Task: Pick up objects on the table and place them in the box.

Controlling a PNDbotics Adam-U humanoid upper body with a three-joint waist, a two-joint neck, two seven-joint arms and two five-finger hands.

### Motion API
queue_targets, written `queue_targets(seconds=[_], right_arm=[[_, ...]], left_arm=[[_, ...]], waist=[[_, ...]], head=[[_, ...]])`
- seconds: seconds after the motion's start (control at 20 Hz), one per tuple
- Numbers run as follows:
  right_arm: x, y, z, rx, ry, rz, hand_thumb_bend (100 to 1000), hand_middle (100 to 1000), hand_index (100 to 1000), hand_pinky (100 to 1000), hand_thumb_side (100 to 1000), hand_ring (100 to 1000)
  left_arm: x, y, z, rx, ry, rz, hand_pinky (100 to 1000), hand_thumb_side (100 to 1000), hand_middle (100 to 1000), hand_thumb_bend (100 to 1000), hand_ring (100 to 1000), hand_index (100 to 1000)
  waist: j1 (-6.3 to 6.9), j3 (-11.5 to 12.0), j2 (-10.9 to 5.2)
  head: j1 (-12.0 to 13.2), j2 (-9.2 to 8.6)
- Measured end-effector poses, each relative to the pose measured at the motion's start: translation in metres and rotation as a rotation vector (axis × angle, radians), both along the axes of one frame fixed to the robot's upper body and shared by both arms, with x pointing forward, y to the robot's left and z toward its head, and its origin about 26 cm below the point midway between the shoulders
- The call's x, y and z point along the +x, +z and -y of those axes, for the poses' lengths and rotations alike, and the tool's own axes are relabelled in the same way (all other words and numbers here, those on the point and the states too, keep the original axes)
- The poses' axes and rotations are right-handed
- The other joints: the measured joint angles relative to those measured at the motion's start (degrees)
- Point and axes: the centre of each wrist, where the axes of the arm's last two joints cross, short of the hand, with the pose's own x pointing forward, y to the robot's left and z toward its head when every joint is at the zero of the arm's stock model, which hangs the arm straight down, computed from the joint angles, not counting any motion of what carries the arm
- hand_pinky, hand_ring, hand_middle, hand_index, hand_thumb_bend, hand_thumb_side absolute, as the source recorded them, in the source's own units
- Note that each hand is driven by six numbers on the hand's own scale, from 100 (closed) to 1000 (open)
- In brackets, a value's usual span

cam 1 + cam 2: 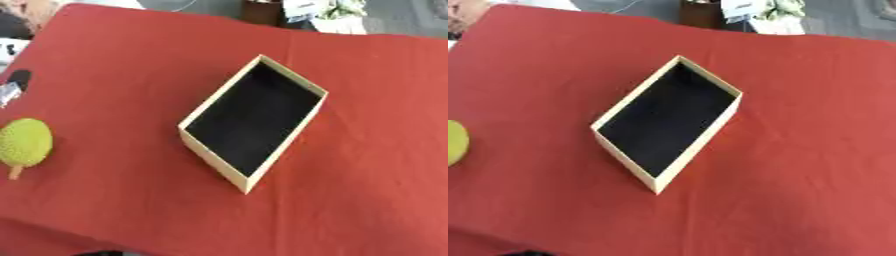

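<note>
An open cardboard box (216,159) with cream walls and a black inside lies askew in the middle of the red tablecloth; nothing shows inside it. A yellow-green bumpy fruit (24,142) with a short stem lies on the cloth at the left edge, well apart from the box; in the right eye view only its rim (453,142) shows.
A small black and silvery thing (16,83) sits at the left edge above the fruit; I cannot make out what it is. Beyond the table's far edge stand a dark brown container (262,12) and some white clutter (337,14).
</note>
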Motion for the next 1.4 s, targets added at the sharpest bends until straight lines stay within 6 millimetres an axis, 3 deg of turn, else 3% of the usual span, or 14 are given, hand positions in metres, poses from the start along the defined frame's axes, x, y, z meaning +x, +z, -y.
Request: queue_targets(seconds=[0.2,0.45,0.65,0.85,0.95,1.15,1.25,1.3,1.4], right_arm=[[0.000,-0.001,0.000,0.000,-0.002,-0.005,100,880,848,822,802,875],[0.000,-0.002,0.001,-0.001,-0.002,-0.006,100,879,848,822,803,875],[0.000,-0.002,0.001,0.000,-0.002,-0.006,100,878,847,820,803,870],[0.000,-0.002,0.001,0.000,-0.003,-0.007,100,878,847,820,804,869],[0.000,-0.002,0.001,0.000,-0.003,-0.007,100,878,847,820,804,869],[0.000,-0.002,0.001,0.000,-0.003,-0.008,100,877,846,819,804,868],[0.000,-0.002,0.001,0.000,-0.003,-0.008,100,877,846,818,804,868],[0.000,-0.002,0.001,0.000,-0.004,-0.008,100,877,845,818,805,868],[0.000,-0.002,0.001,0.000,-0.004,-0.009,100,876,845,818,806,868]], left_arm=[[-0.003,-0.005,-0.006,-0.005,0.004,-0.137,894,935,862,221,880,942],[-0.004,-0.005,-0.011,-0.003,0.029,-0.263,894,889,823,403,868,928],[-0.004,-0.007,-0.014,0.015,0.044,-0.328,875,1000,786,561,843,914],[-0.005,-0.015,-0.020,0.009,0.050,-0.384,859,1000,778,668,833,912],[-0.005,-0.019,-0.023,-0.003,0.052,-0.403,843,1000,775,775,826,908],[-0.004,-0.026,-0.028,-0.020,0.064,-0.436,841,1000,775,794,828,912],[-0.004,-0.030,-0.030,-0.013,0.083,-0.450,845,1000,784,742,833,916],[-0.004,-0.032,-0.031,-0.008,0.093,-0.457,852,939,787,662,836,919],[-0.004,-0.035,-0.033,0.005,0.112,-0.464,854,830,795,601,840,934]], waist=[[0.12,0.2,0.00],[-0.06,0.1,0.00],[-0.24,0.0,0.00],[-0.23,-0.1,0.00],[-0.24,-0.1,0.01],[-0.27,0.0,0.01],[-0.28,0.0,0.01],[-0.30,0.0,0.01],[-0.40,0.0,0.01]], head=[[0.0,0.01],[0.0,0.01],[0.1,0.01],[0.4,0.00],[0.5,0.00],[1.0,0.00],[1.4,0.00],[1.6,0.00],[1.9,0.00]])
